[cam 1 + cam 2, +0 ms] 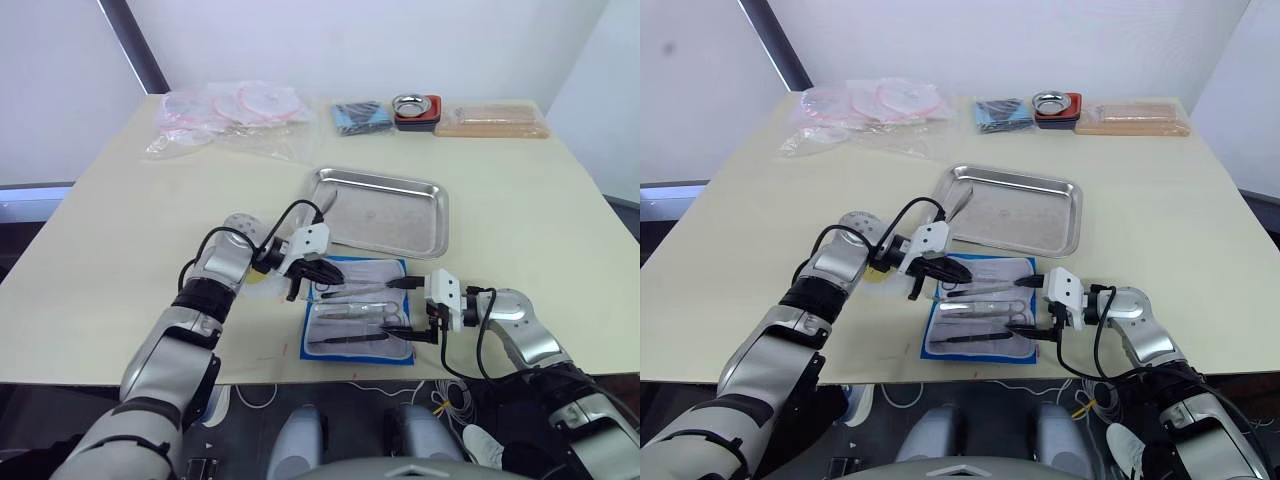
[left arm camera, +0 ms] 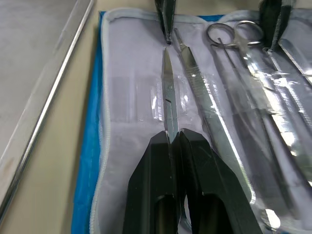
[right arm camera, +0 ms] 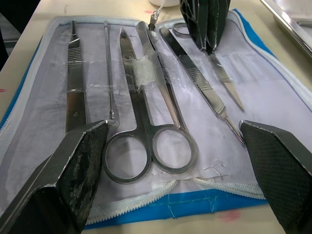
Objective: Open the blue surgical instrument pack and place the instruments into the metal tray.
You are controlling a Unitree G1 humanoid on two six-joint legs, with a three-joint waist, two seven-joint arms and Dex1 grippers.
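Left pincer (image 2: 174,141) pinches scissors (image 2: 169,97) on the opened pack (image 3: 48,112); right pincer (image 3: 175,146) gapes wide, holding nothing.

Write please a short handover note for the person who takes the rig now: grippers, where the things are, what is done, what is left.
Left gripper: jaws shut on a pointed instrument, at the tray-side edge of the open pack.
Right gripper: jaws open wide, hovering at the ring end of the scissors, holding nothing.
Blue surgical instrument pack: unfolded flat on the table, just in front of the metal tray. The scissors, scalpel handle and other tools lie in its pale lining.
Done: pack opened.
Left: the tray holds one instrument so far; all the others must go in, starting with the pinched one.
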